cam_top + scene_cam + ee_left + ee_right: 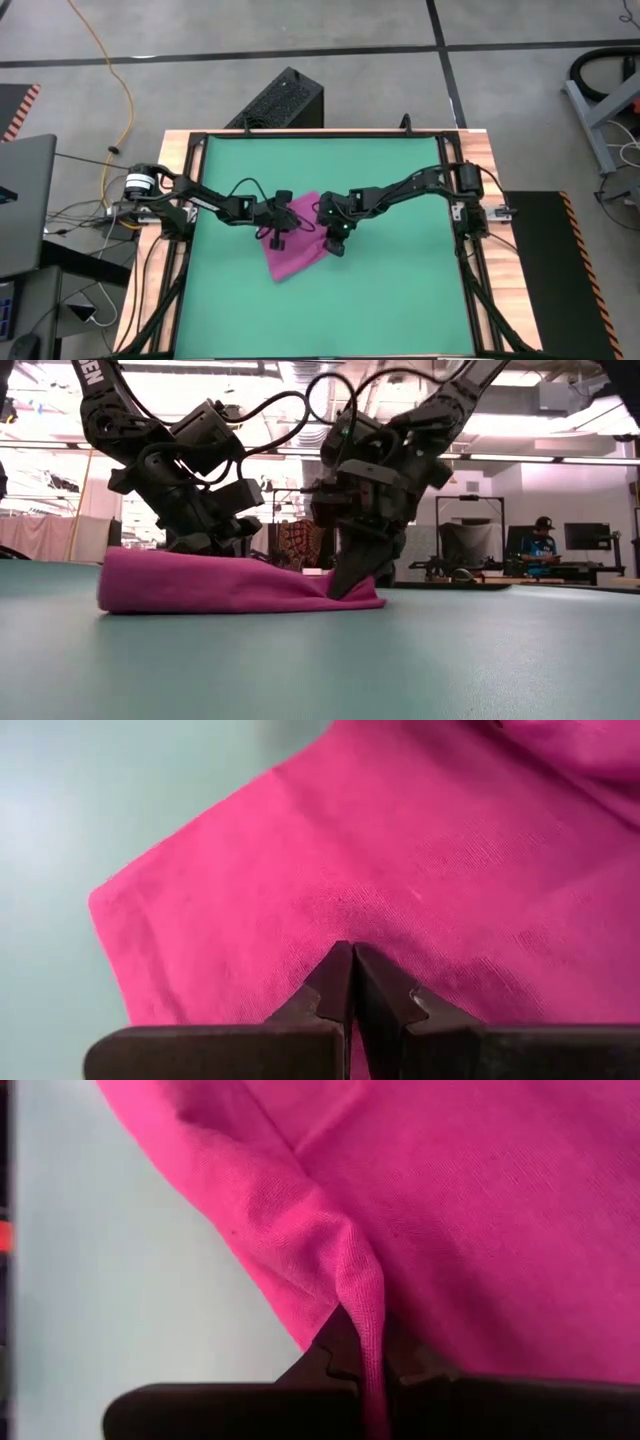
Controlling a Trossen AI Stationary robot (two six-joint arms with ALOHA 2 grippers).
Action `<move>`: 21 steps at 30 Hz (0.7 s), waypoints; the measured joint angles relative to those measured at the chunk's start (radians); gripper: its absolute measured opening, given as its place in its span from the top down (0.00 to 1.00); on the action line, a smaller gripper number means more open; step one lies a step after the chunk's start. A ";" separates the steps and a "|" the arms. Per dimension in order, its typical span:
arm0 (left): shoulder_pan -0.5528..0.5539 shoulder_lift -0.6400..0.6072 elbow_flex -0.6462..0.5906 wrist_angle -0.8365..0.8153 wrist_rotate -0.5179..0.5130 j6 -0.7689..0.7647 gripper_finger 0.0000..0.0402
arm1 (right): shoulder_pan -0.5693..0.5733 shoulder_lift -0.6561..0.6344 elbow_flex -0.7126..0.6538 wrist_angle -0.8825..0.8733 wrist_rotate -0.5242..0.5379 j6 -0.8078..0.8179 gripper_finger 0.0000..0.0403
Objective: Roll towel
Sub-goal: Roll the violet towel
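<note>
The magenta towel (296,252) lies bunched on the green mat (400,300) near the table's middle, with its underside on the mat. In the low view the towel (220,585) is a low, long heap. My left gripper (279,240) is shut at the towel's left part, and its tips (352,958) are down on the cloth. My right gripper (338,247) is shut on the towel's right end (360,598). The tag does not show. My left gripper touches the towel's upper surface (350,925) with its shut fingertips, slanting down from the table's left. I cannot tell whether any cloth is caught between them. My right gripper pinches a raised fold (362,1295) at the towel's right edge between its two fingers, slanting down from the table's right. The fold stands up as a ridge into the fingers. The towel around it stays on the mat.
Bare green mat (400,180) lies on all sides of the towel, inside a black frame (320,135) with wooden table edges. Cables and a laptop (20,200) sit beyond the left edge. A black box (285,100) is behind the far edge. A person (541,540) is far back in the room.
</note>
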 joint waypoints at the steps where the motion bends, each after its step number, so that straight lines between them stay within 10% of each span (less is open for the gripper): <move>1: 0.000 0.000 0.000 -0.001 0.000 0.000 1.00 | -0.001 0.011 0.001 0.005 -0.001 0.004 0.97; 21: -0.123 -0.346 -0.015 -0.181 -0.310 -0.111 1.00 | 0.023 0.001 -0.003 -0.019 0.014 0.019 0.97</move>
